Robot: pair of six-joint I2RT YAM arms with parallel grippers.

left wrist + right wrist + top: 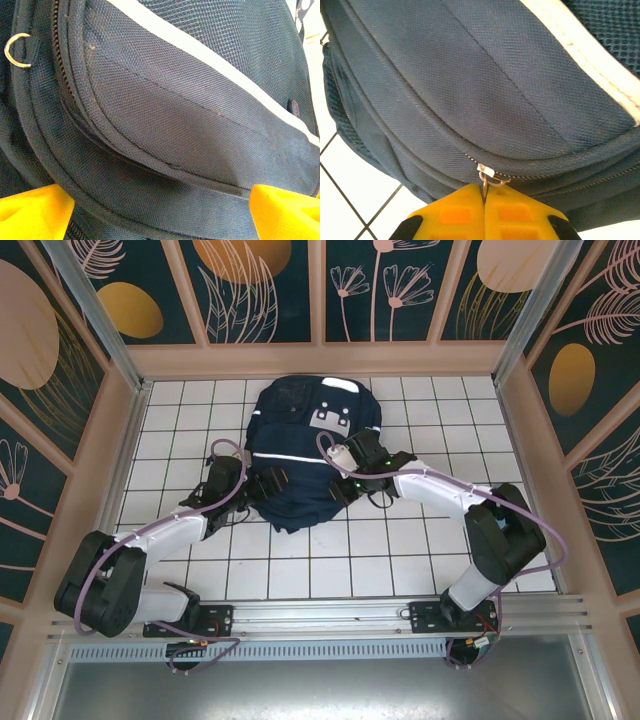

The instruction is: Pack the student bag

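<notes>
The student bag (300,435), dark navy with a thin white stripe and grey patches near its top, lies in the middle of the tiled table. My right gripper (484,197) is at the bag's right side (347,477), shut on the small metal zipper pull (485,181) of a zipper (560,176) that runs along the bag's edge. Against the bag's left lower side sits my left gripper (262,485). Its yellow fingertips (30,210) stand wide apart, and navy bag fabric (165,125) spans the space between them. A metal ring (17,49) hangs at the upper left of the left wrist view.
The white tiled table (400,560) shows around the bag. Wooden walls with patterned panels (320,360) enclose it on three sides. An aluminium rail (320,615) carrying both arm bases runs along the near edge.
</notes>
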